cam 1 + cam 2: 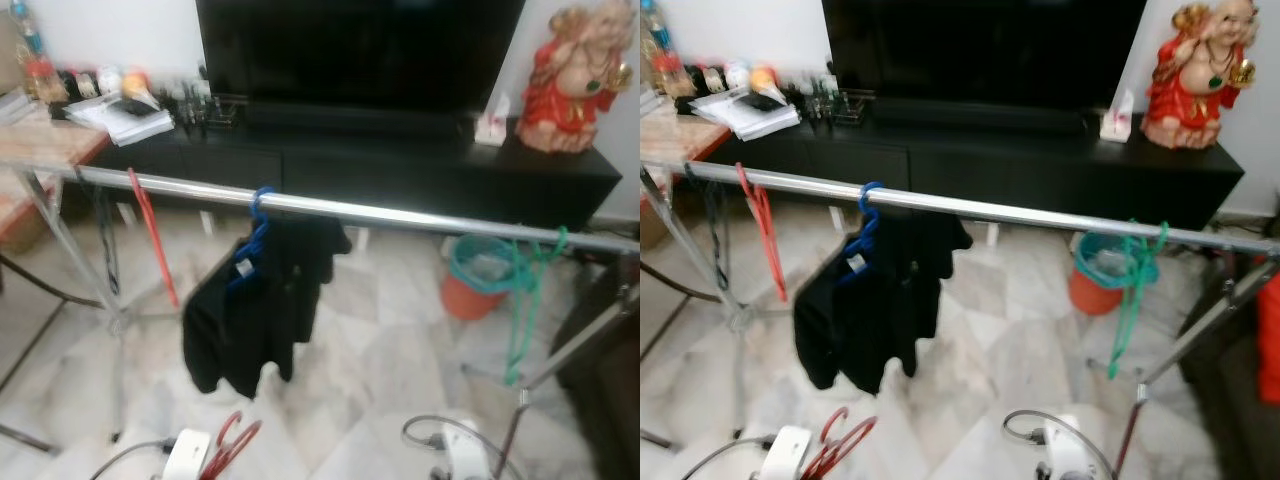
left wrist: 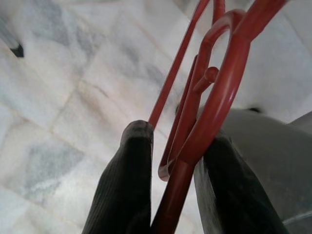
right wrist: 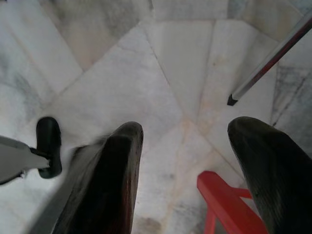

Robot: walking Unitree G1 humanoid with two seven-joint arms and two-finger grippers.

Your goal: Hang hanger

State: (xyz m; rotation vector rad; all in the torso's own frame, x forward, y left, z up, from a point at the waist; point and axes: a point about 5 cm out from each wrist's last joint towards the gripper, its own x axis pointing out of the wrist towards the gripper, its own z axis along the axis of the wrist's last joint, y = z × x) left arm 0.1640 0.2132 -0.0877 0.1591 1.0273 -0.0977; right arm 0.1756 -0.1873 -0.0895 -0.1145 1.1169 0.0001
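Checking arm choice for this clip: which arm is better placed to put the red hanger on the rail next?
The left. Its tool is already shut on the red hanger, low in front of the rail. The right tool is open over bare floor and holds nothing.

red hanger [image 1: 228,446] cut off at frame bottom, small clutter [image 1: 60,82] on cabinet blurred
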